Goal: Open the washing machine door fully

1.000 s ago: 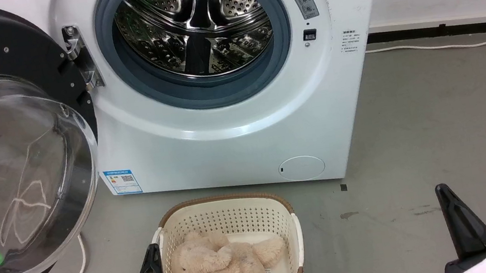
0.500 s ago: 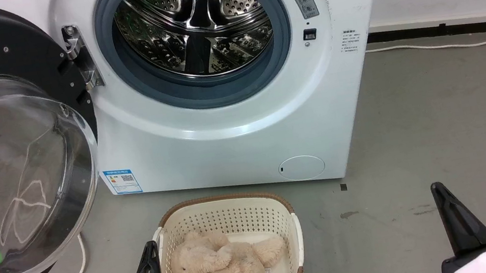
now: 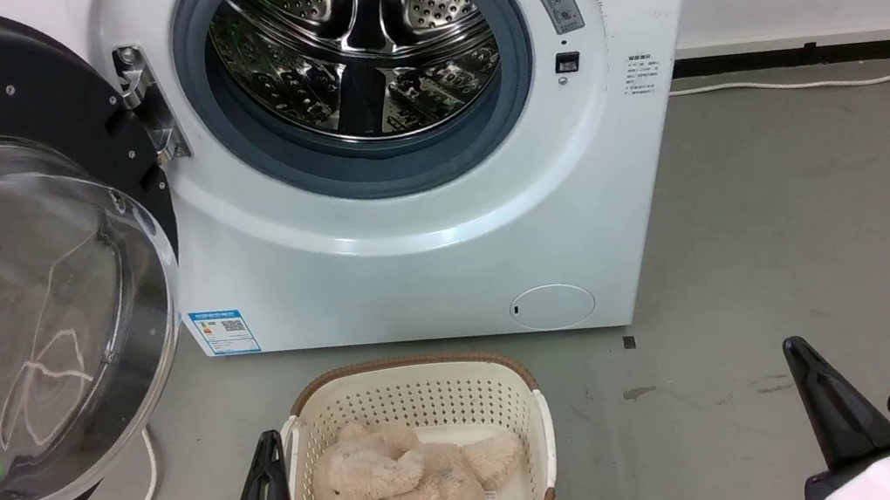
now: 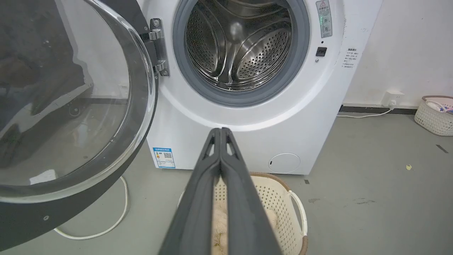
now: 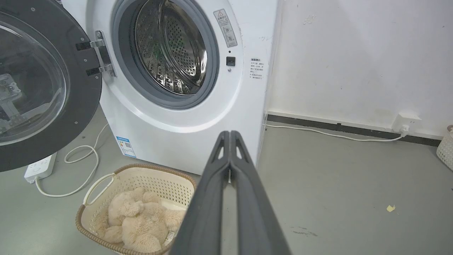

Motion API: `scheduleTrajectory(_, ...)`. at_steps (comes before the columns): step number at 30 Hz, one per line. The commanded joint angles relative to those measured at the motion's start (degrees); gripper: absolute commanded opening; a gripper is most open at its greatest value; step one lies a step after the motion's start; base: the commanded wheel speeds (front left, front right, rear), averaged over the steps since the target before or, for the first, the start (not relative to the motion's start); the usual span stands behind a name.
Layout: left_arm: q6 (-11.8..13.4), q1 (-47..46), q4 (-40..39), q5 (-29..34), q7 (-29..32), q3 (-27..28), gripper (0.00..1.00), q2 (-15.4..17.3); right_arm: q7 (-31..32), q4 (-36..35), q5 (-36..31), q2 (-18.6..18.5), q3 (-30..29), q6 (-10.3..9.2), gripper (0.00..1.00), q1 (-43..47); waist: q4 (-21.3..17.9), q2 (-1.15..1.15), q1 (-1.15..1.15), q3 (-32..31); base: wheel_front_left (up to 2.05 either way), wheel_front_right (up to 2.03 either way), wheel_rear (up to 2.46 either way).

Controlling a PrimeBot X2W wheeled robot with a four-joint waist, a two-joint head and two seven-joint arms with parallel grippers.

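The washing machine door [image 3: 4, 307] is swung wide to the left on its metal hinge [image 3: 146, 109], its black rim and bulging glass bowl facing me; the same door [image 4: 63, 106] [image 5: 32, 88] fills the left of both wrist views. The steel drum [image 3: 352, 43] stands exposed behind its grey rubber ring. My left gripper [image 3: 267, 448] sits low at the lower left beside the basket, fingers pressed together and holding nothing [image 4: 221, 132]. At the lower right my right gripper [image 3: 794, 352] is likewise shut and empty [image 5: 230, 136]. Neither touches the door.
A cream basket [image 3: 517, 380] with a beige plush toy [image 3: 410, 489] stands on the grey floor before the machine. A white cable [image 3: 138, 499] and power strip [image 5: 39, 166] lie under the door. A small round service flap [image 3: 552, 307] is low on the front panel. Another basket [image 4: 435, 115] stands far right.
Both grippers have drifted slightly left and a little higher in the head view. The door, basket and machine have not moved.
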Motion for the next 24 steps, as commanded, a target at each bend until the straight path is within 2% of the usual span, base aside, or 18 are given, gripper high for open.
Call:
scheduleTrajectory(1,-0.5,-0.7,-0.3,0.8,0.4,0.5,0.0,-0.4,0.3,0.1,-0.6,0.1,0.1,0.02,0.0,-1.2,0.0,0.0,0.0,0.0,0.0,0.0,0.0)
scheduleTrajectory(24,-2.5,-1.7,-0.6,3.8,3.0,3.4,0.0,-2.0,2.7,0.2,-1.5,0.1,0.6,0.02,0.0,-2.2,-0.1,0.0,0.0,0.1,0.0,0.0,0.0)
